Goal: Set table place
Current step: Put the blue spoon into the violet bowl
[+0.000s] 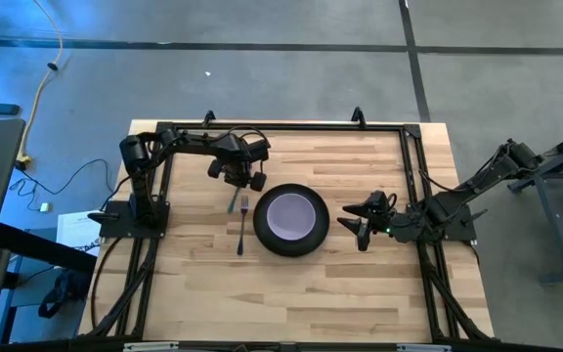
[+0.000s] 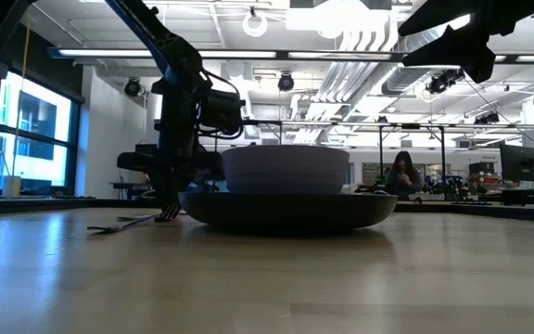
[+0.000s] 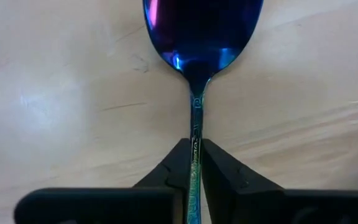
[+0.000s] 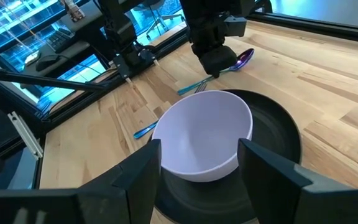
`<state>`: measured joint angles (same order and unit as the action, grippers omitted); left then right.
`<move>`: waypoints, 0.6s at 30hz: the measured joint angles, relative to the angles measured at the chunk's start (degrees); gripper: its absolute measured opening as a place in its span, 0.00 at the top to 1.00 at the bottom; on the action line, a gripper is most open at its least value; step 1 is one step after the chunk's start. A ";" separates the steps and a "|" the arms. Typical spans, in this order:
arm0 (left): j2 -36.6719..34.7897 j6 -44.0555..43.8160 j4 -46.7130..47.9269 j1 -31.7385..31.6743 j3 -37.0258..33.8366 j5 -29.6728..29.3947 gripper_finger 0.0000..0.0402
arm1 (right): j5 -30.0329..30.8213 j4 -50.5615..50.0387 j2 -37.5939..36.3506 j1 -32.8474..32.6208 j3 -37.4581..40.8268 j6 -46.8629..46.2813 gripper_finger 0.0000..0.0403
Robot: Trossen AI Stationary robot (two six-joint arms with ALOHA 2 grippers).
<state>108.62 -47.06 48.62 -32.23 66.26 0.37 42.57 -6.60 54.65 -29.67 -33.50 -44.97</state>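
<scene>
A: Two arms over one table (image 1: 291, 284). Nearest the front edge, what lies on it?

B: Bare pale planks, a broad open strip across the whole width. Farther in, at mid-table, the dark grey plate (image 1: 262, 238) with the lavender bowl (image 1: 289, 216) seated inside it.

A: And beside the plate?

B: On its left the fork (image 1: 242, 223), lying flat just beside the rim; I cannot tell if it touches. On its right the right gripper (image 1: 359, 222), raised above the wood with its fingers half open and holding nothing. In the right wrist view the bowl shows between those fingers.

A: Beyond that?

B: The left gripper (image 1: 235, 182), low at the table toward the far edge, behind the fork. Its fingers (image 3: 178, 167) are pinched on the blue handle of the spoon (image 3: 199, 56); the purple head lies on the wood ahead of them.

A: Room at the edges?

B: Open planks to the right of the plate and along the far black frame; both arm bases stand at the side edges.
</scene>
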 joint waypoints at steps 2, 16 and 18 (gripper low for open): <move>0.00 0.67 0.03 0.00 0.00 -0.32 0.95 | -0.20 0.01 0.00 0.00 0.00 -0.07 0.49; -0.02 7.00 0.68 0.00 0.26 -1.00 0.99 | -1.24 0.01 0.00 0.00 0.00 -1.23 0.49; 0.06 7.87 1.21 0.00 0.66 -1.10 0.99 | -1.25 0.02 0.00 0.00 0.00 -1.25 0.49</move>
<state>108.68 -39.18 49.83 -32.23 66.92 -0.73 41.32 -6.58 54.65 -29.67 -33.50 -46.22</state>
